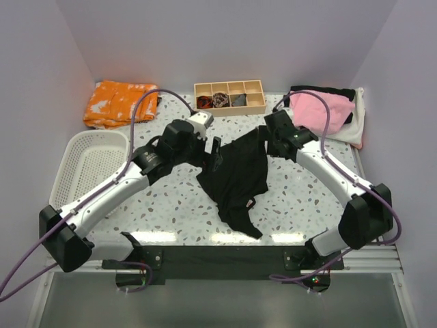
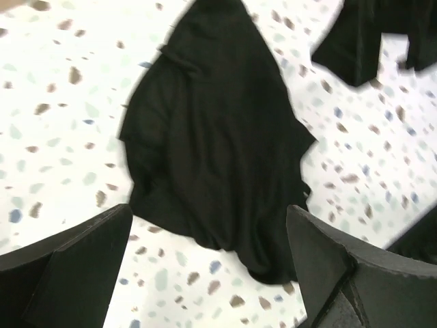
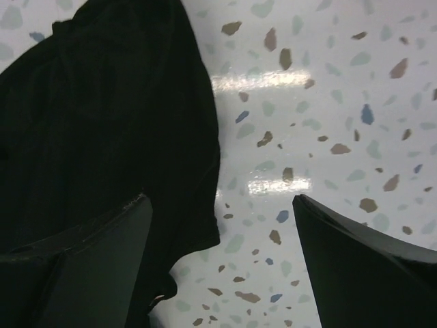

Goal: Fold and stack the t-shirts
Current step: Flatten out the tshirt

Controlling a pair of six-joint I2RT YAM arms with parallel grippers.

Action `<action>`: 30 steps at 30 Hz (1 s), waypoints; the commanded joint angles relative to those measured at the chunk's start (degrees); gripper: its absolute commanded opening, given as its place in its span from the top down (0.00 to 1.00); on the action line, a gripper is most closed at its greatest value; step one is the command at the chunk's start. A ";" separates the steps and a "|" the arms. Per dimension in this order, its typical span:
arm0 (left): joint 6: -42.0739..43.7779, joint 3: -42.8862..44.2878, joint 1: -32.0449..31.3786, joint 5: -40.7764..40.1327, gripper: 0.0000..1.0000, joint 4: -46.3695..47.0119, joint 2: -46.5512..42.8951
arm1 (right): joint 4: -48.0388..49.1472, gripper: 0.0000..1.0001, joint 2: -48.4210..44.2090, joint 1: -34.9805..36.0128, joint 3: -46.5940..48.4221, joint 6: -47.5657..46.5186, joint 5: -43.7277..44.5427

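Both spread and empty, the left gripper and right gripper each likely needed to pinch an edge of the black t-shirt just beneath it.

Left gripper gapes wide above crumpled black t-shirt on speckled table.

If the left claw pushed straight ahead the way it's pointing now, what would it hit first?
The black shirt, lying crumpled on the table straight ahead of the open left claw. Nothing seems to stand in between, though depth is hard to judge.
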 commanded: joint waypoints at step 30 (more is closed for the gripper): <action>-1.49 1.45 7.13 -0.87 0.00 16.65 26.85 | 19.13 0.49 1.98 -13.40 -27.56 12.07 -40.36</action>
